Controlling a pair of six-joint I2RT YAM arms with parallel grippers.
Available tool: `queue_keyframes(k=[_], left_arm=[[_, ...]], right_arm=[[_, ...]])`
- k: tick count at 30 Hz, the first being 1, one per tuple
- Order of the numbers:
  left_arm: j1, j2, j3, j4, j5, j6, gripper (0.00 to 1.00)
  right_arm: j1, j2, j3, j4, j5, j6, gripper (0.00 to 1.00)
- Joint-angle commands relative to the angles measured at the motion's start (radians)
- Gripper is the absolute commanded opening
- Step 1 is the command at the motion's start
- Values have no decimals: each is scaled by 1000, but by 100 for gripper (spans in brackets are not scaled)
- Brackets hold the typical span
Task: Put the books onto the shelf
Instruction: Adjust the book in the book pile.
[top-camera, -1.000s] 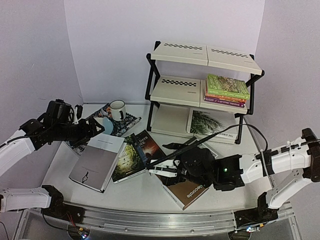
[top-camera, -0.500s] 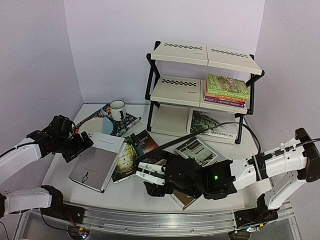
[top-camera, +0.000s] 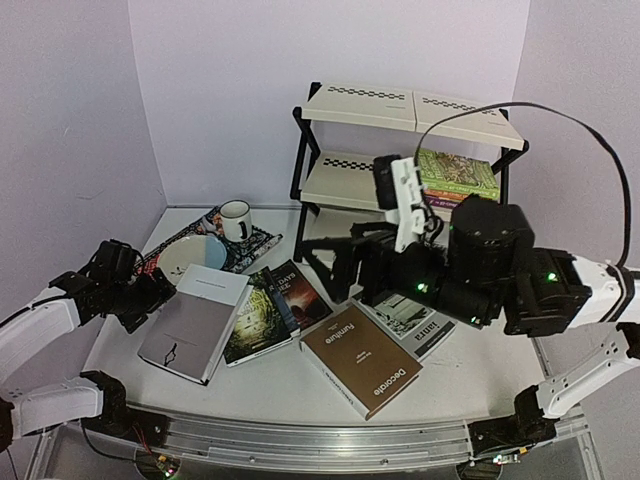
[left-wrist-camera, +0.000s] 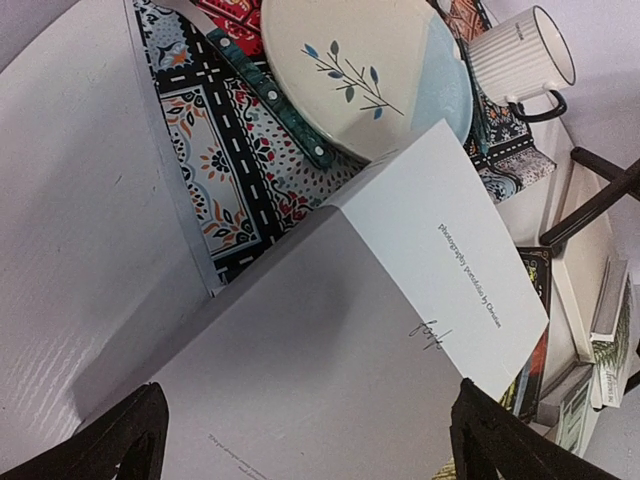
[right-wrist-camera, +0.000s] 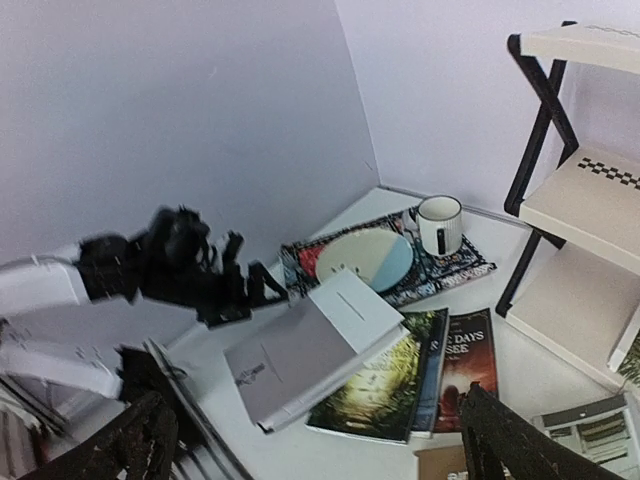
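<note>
Several books lie on the table: a grey-white book (top-camera: 195, 320), a green forest-cover book (top-camera: 255, 315), a dark novel (top-camera: 298, 290), the brown "Decorate" book (top-camera: 362, 358) and a grey "ianra" book (top-camera: 415, 318). A green, orange and purple stack (top-camera: 455, 178) rests on the shelf's (top-camera: 365, 105) middle tier. My left gripper (top-camera: 155, 298) is open at the grey-white book's left edge. In the left wrist view its fingers (left-wrist-camera: 120, 440) straddle that book (left-wrist-camera: 330, 340). High above the table, my right gripper (top-camera: 330, 265) hangs open and empty, looking down on the grey-white book (right-wrist-camera: 310, 345).
A patterned placemat (top-camera: 245, 250) at the back left carries a plate (top-camera: 195, 252), a white mug (top-camera: 236, 220) and a teal-handled knife (left-wrist-camera: 270, 95). The right arm's bulk hides the shelf's bottom tier. Purple walls close in on the left and the back.
My right arm has risen from low over the brown book to high in front of the shelf, uncovering that book. My left gripper has dropped nearer, to the grey-white book's left edge.
</note>
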Motion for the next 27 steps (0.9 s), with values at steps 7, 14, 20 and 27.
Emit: queue_keyframes(k=[7, 14, 20, 27], left_arm=[[25, 18, 46, 1, -98, 0, 100], [94, 22, 26, -41, -101, 11, 100], [123, 11, -45, -41, -81, -30, 100], [124, 33, -106, -43, -67, -109, 100]], right_arm=[[2, -33, 96, -23, 133, 260, 98], [-17, -18, 109, -24, 66, 214, 98], [-28, -5, 128, -8, 163, 223, 98], [-38, 18, 166, -1, 51, 169, 98]])
